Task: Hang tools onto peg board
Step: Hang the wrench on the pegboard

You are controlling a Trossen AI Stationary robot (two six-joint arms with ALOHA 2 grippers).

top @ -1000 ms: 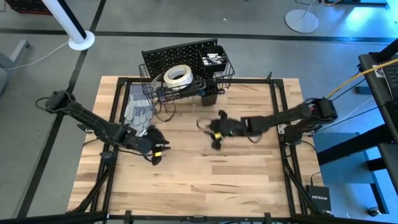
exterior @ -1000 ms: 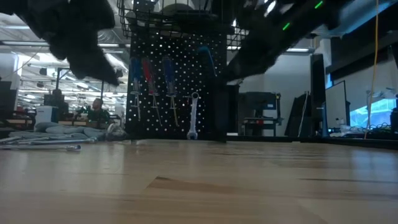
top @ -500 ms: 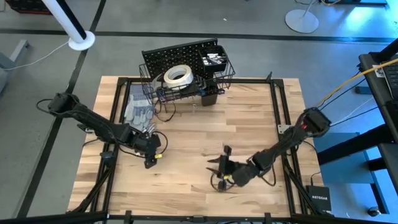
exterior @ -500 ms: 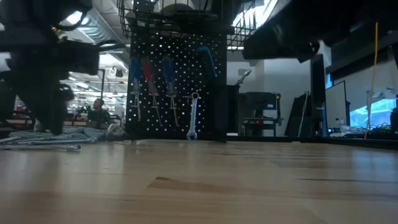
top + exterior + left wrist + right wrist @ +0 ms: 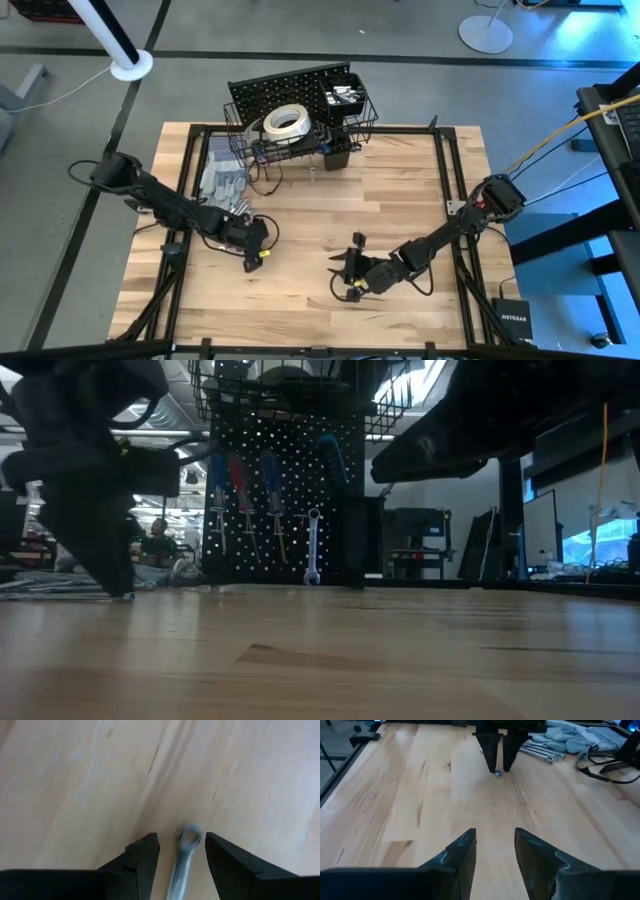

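Steel wrench (image 5: 184,855) lies between the left gripper (image 5: 182,851) fingers, ring end poking out past the tips, over bare wooden table (image 5: 330,215). Fingers stand apart either side of the shank w/ gaps showing; can't confirm any contact, so not calling it a grip. Gripper is low at the table's left side, just in front of the grey gloves (image 5: 222,176) and the loose wrenches beside them.

Right gripper (image 5: 347,280) sits near the front centre, fingers parted, nothing between them. Appears idle.

Peg board (image 5: 285,500) stands at the far edge, w/ screwdrivers and one wrench already hung on its face; tape roll (image 5: 285,121) in the wire basket (image 5: 300,125) on top.

Risks, judged:
- Wrench sits off-centre, nearer one finger. Closing could skew or flick it instead of clamping.
- Thin flat shank on wood: fingertips may scrape table or ride over the steel, giving a weak pinch.
- Held near one end, it'd likely swing on the lift, so the ring may miss its peg.
- Long reach to board; a slip en route drops it.
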